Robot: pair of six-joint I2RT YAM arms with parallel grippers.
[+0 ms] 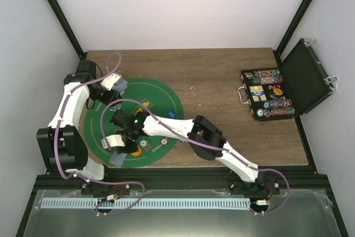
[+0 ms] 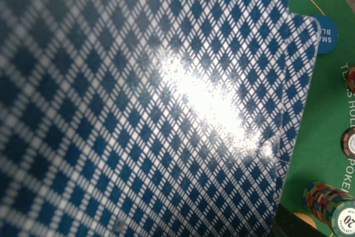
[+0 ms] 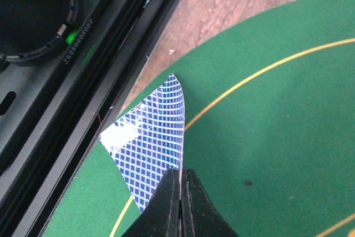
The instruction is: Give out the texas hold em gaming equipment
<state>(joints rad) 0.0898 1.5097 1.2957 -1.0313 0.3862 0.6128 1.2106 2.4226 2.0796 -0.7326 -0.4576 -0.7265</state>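
My left gripper (image 1: 112, 86) is over the mat's far left edge and holds a small stack of playing cards (image 1: 120, 85). Their blue diamond backs (image 2: 138, 104) fill the left wrist view and hide the fingers. My right gripper (image 3: 181, 174) reaches across to the mat's near left edge (image 1: 118, 152). It is shut on a single card (image 3: 152, 137), held tilted just above the felt, and this card also shows in the top view (image 1: 117, 160). Poker chips lie on the mat: a blue one (image 2: 324, 33), a striped stack (image 2: 326, 199) and a few near the right wrist (image 1: 145, 145).
The green round mat (image 1: 166, 104) covers the table's left half. The open black case (image 1: 302, 79) with rows of chips (image 1: 272, 101) sits at the far right. The black front rail (image 3: 83, 81) runs close beside the right gripper.
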